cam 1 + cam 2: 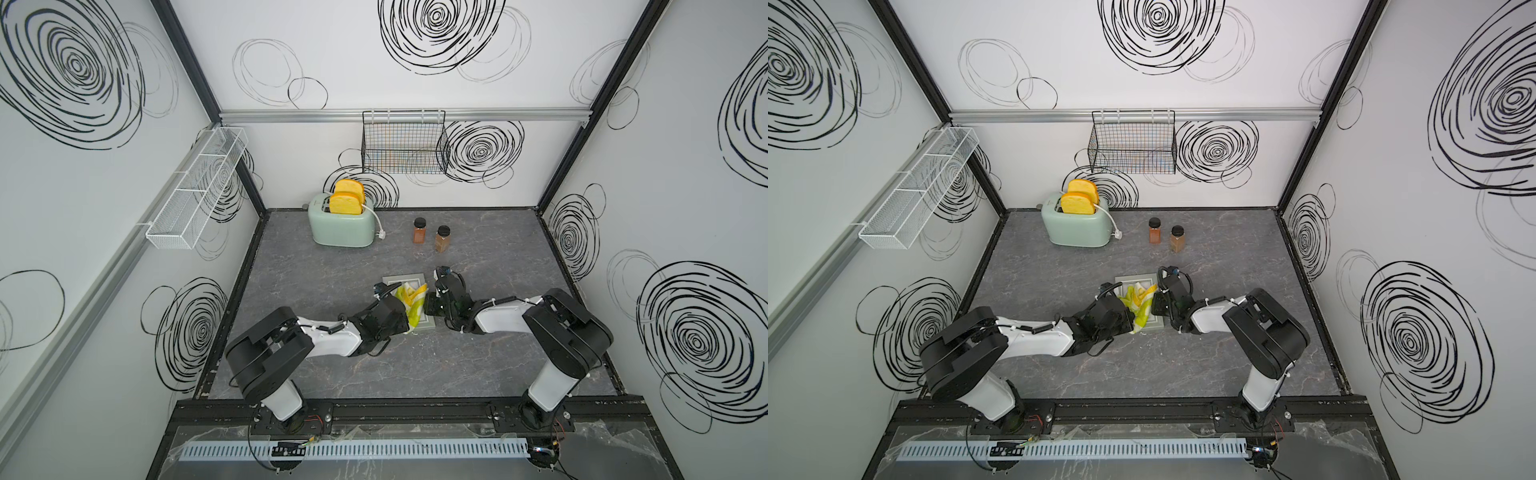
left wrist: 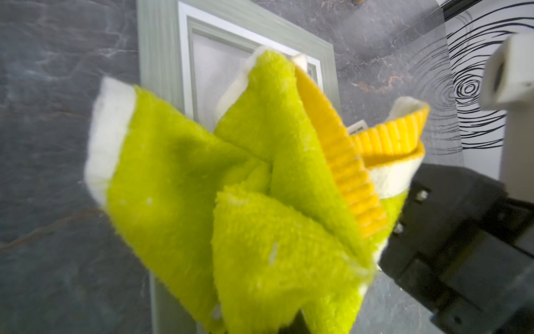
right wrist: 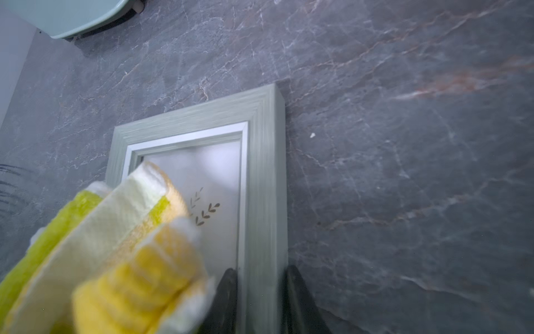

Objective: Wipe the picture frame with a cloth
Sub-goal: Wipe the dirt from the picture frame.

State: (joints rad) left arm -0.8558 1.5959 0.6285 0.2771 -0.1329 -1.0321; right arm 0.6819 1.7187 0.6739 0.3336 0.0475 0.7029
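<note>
Grey tabletop [image 1: 332,374]; cloth [image 1: 409,303] hiding most of frame [image 1: 405,279].

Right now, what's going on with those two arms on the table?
The left end effector holds a bunched yellow-green cloth over a grey-green picture frame lying flat on the table. The right end effector is clamped on the frame's side rail, steadying it. Part of the glass is covered by the cloth; a toaster stands behind.

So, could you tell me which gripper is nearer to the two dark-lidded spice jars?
Right. The right gripper clamps the grey-green picture frame's right edge; the left gripper, holding the yellow-green cloth, sits farther away.
</note>
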